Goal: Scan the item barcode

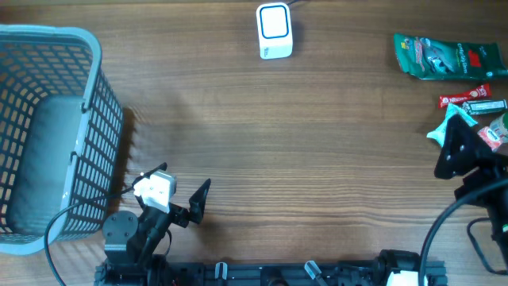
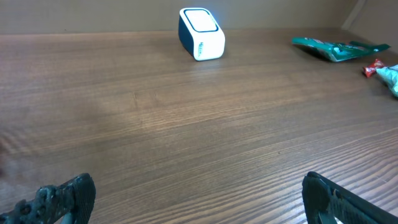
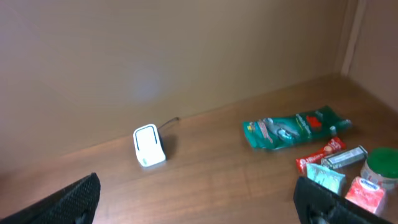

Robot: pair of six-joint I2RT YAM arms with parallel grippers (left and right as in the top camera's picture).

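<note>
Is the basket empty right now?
Empty, as far as the overhead view shows: only bare grey floor inside the basket.

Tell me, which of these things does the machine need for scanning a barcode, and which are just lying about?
Part of the job:
- white scanner
- goods to scan, such as the green pouch and the red bar

Just lying about, as far as I can tell:
- grey basket
- wooden table

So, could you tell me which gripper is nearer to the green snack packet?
Right. The right gripper hangs high above the table, on the green snack packet's side; the left gripper sits far across the table, by the basket.
</note>
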